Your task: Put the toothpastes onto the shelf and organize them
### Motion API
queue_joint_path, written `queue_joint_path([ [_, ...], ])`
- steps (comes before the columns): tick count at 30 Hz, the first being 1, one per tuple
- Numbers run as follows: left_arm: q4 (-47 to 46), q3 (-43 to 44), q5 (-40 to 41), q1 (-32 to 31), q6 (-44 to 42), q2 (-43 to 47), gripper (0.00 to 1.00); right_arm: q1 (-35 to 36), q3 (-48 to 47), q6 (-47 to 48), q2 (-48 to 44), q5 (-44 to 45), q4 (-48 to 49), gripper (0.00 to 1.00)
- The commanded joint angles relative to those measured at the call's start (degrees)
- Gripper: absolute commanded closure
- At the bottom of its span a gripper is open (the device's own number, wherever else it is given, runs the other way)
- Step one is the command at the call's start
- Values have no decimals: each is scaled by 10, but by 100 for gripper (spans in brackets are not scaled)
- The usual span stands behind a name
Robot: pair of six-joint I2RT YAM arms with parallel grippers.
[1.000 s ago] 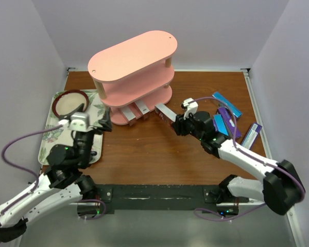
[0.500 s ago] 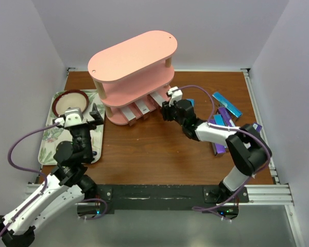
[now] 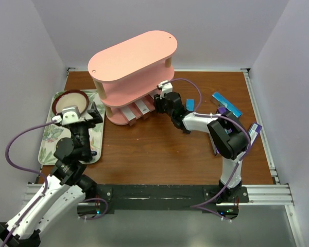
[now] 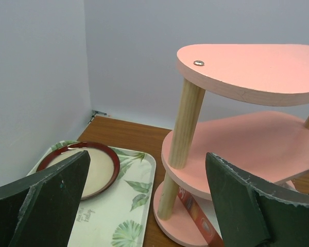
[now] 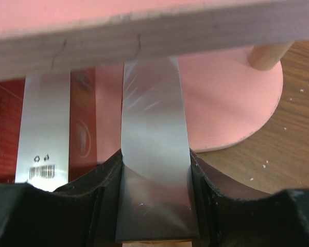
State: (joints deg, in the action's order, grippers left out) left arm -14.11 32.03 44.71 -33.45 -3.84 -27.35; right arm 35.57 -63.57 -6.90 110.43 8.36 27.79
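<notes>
At the bottom tier of the shelf (image 3: 131,56), right gripper (image 5: 154,172) jaws clamp a silver toothpaste box (image 5: 153,123); left gripper (image 4: 147,206) jaws stand wide apart, empty, by the floral tray (image 4: 121,218).

Robot lab cell, plain pale walls (image 3: 20,56) enclosing wooden table (image 3: 154,152), aluminium mounting rail (image 3: 270,191)

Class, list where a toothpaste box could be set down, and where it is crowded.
Free: shelf's top board, visible middle board, table's bare middle. Crowded: bottom board (stored boxes plus the silver box in the right gripper); table's right edge (loose boxes).
</notes>
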Motion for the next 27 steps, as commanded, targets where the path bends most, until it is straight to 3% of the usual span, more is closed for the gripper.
queue_joint_path([
  [1, -6, 23, -21, 8, 24, 0, 0, -4, -32, -8, 1, 41, -16, 53],
  [7, 0, 25, -28, 15, 30, -1, 0, -7, -28, -14, 0, 32, -26, 33],
  [27, 13, 29, -59, 30, 54, -12, 0, -7, 36, -23, -65, -16, -68, 35],
])
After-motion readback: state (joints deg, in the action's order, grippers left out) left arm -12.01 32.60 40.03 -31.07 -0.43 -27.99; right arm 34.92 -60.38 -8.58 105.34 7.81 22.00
